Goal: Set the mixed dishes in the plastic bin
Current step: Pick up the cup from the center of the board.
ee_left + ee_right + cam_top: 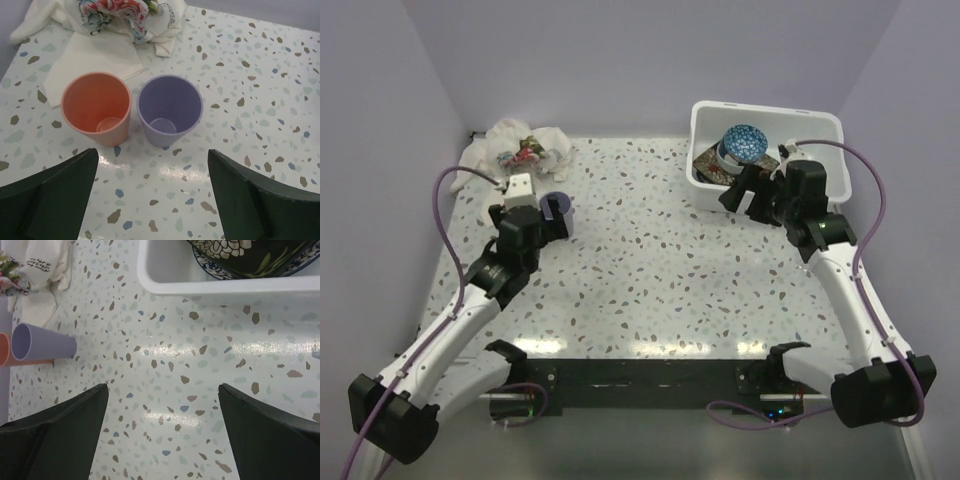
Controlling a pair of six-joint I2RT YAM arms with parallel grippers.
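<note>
So dark floral plate (235, 250) sits in the white plastic bin (225, 286), right gripper (162, 412) open, empty. Left gripper (152, 172), open too, probably needs to close on the purple plastic cup (170, 107) or orange plastic cup (96, 105) next.

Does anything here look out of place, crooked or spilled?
Only the white cloth stands out: it lies crumpled in the far left corner, just behind the orange cup and the purple cup. Both cups stand upright and empty; nothing is spilled.

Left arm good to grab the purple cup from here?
Probably yes: the open left end effector faces the purple cup with bare table between. The orange cup close beside may crowd the grasp.
</note>
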